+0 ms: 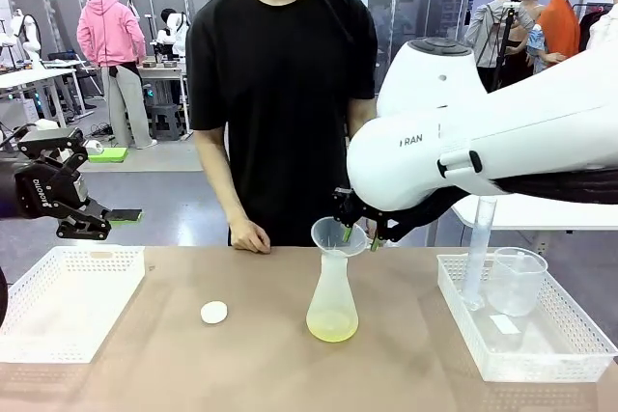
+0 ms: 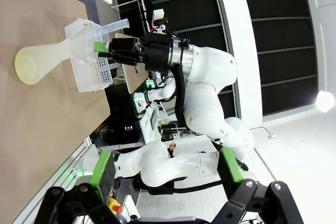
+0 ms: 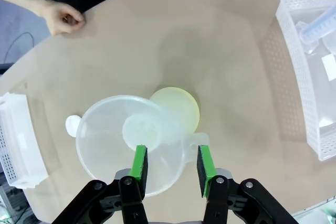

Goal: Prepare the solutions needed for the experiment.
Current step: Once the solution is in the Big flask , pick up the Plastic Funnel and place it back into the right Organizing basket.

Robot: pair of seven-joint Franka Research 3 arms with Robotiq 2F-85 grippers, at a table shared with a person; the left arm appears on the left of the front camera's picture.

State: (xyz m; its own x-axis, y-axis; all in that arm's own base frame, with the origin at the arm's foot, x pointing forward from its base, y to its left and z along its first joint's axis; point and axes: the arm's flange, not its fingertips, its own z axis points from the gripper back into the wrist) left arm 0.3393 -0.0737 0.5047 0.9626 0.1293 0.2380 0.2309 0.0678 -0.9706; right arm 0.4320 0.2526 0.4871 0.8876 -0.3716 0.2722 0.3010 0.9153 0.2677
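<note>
The solutions show as pale yellow-green liquid (image 1: 332, 327) in the bottom of a frosted conical flask (image 1: 332, 287) at the table's middle. In the right wrist view the liquid (image 3: 184, 106) appears from above. A clear funnel (image 1: 333, 234) sits in the flask's neck. My right gripper (image 1: 360, 238) reaches in from the right and is part open around the funnel's rim and tab (image 3: 195, 140); its own view shows the gripper (image 3: 172, 163) astride that edge. My left gripper (image 1: 82, 224) hangs open above the left basket, far from the flask (image 2: 47, 56).
A white cap (image 1: 213, 312) lies left of the flask. A white basket (image 1: 68, 301) sits at the left. Another basket (image 1: 541, 349) at the right holds a graduated cylinder (image 1: 478, 253) and a beaker (image 1: 517, 282). The person's hand (image 1: 249, 236) rests on the far edge.
</note>
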